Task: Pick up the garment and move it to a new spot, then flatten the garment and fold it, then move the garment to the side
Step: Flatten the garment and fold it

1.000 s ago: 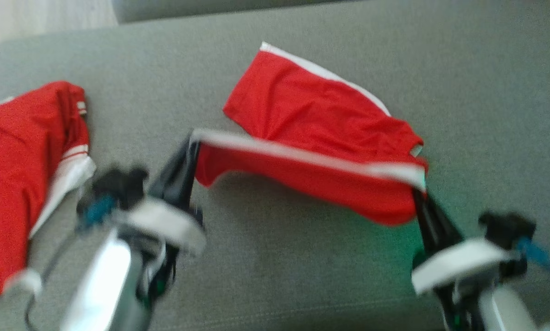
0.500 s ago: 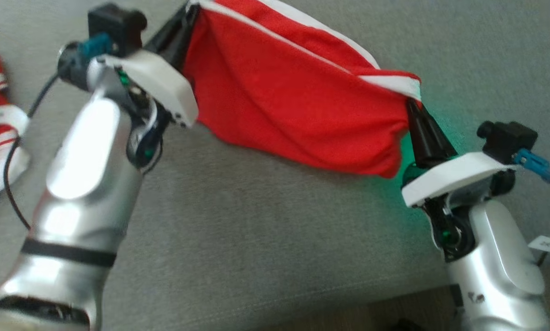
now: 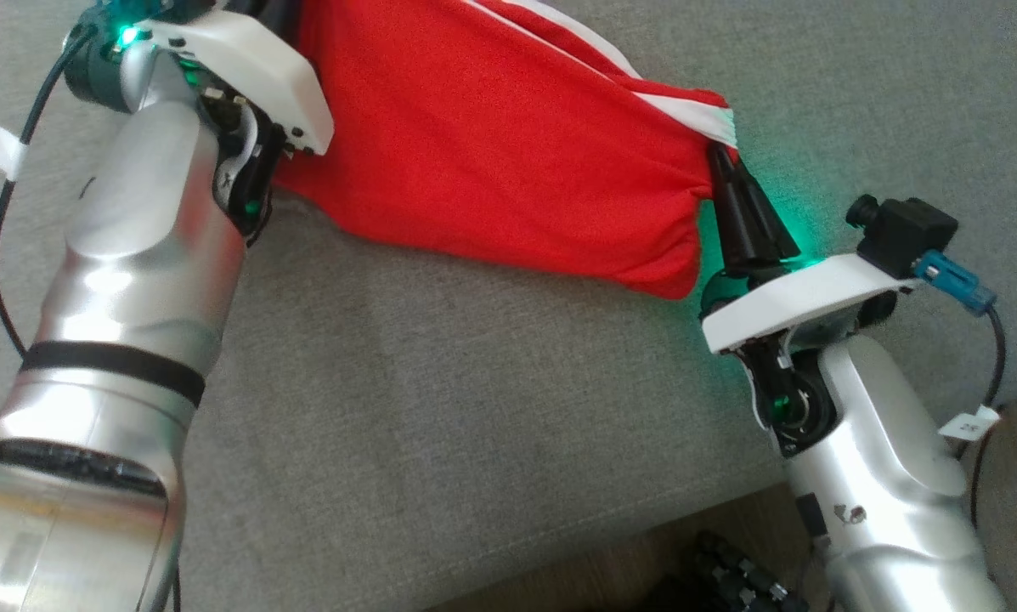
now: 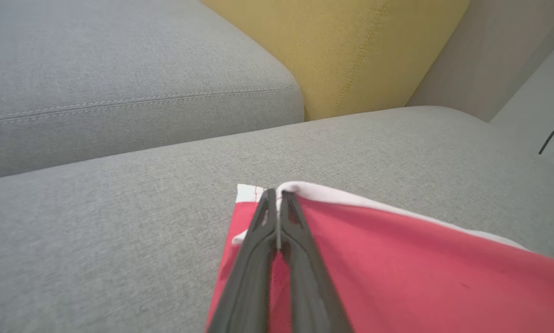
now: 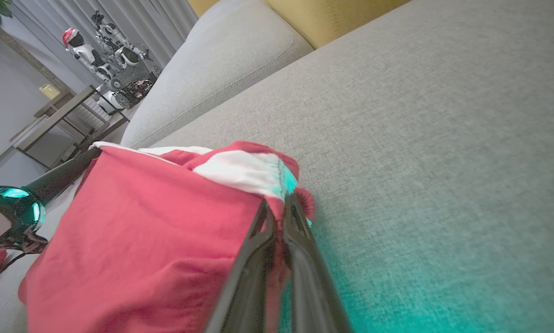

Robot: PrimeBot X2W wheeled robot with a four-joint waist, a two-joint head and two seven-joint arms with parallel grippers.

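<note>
The garment (image 3: 491,153) is red with white trim and hangs between my two grippers, just above the grey sofa seat (image 3: 474,425). My left gripper (image 4: 277,194) is shut on its white-edged corner (image 4: 249,192); in the head view that arm's wrist (image 3: 245,59) sits at the upper left. At the other end, the right gripper (image 3: 716,153) is shut on the bunched white hem (image 5: 249,171). The red cloth sags between the two grips, and its lower fold nearly reaches the seat.
A grey back cushion (image 4: 119,83) and a yellow cushion (image 4: 351,46) stand behind the seat. The sofa's front edge (image 3: 644,544) runs by my right arm, with floor below. Small robot figures on a table (image 5: 115,51) are far off.
The garment's near edge has come down toward the seat and still hangs between both shut grippers, carried farther forward. The head view has shifted, and the second red garment at the left has left it.
</note>
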